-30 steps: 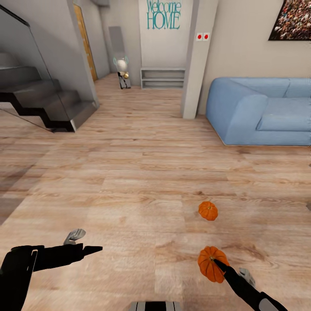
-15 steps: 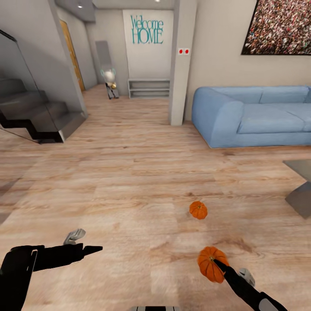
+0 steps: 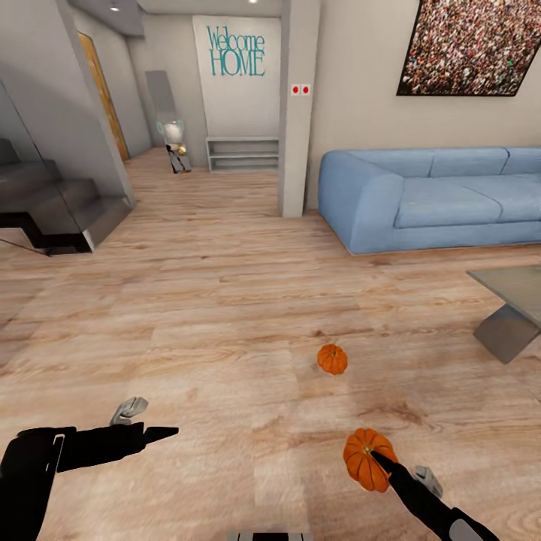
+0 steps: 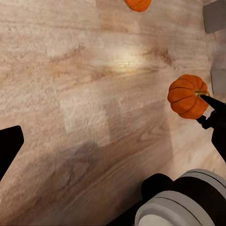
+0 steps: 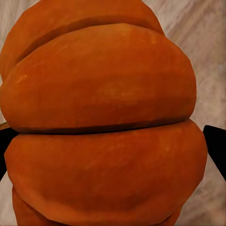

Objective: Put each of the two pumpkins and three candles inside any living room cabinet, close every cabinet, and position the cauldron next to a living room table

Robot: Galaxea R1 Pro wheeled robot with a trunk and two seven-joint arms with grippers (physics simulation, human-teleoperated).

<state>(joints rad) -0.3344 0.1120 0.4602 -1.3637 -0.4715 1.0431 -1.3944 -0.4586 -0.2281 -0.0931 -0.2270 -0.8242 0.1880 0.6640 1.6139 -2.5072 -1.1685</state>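
Since a second ago my head camera has swung to the right, so the blue sofa [image 3: 428, 195] now sits nearer the middle of the head view and a corner of the low coffee table [image 3: 518, 289] has come in at the right edge; the pumpkins themselves have not shifted on the floor or in my grip.

My right hand [image 3: 376, 460] is closed on one orange ribbed pumpkin [image 3: 366, 458], holding it above the wooden floor [image 3: 210, 315] in front of me. In the right wrist view that pumpkin [image 5: 103, 117] bulges between my two dark fingers [image 5: 216, 146], which press on either side of it. In the left wrist view the same pumpkin [image 4: 187, 96] shows with a dark finger touching it near the stem.

A second, smaller-looking pumpkin [image 3: 332, 359] rests on the floor farther ahead, well apart from the held one, between me and the sofa. It also shows in the left wrist view [image 4: 138, 4].

My left hand [image 3: 146, 424] hangs over the floor on my left side, holding nothing, its fingers spread apart.

Farther off, a grey staircase [image 3: 52, 214] stands on the left, a low grey shelf unit [image 3: 242, 153] sits against the far wall under teal lettering reading "Welcome HOME" [image 3: 236, 51], and a large dark framed picture [image 3: 469, 46] hangs above the sofa.
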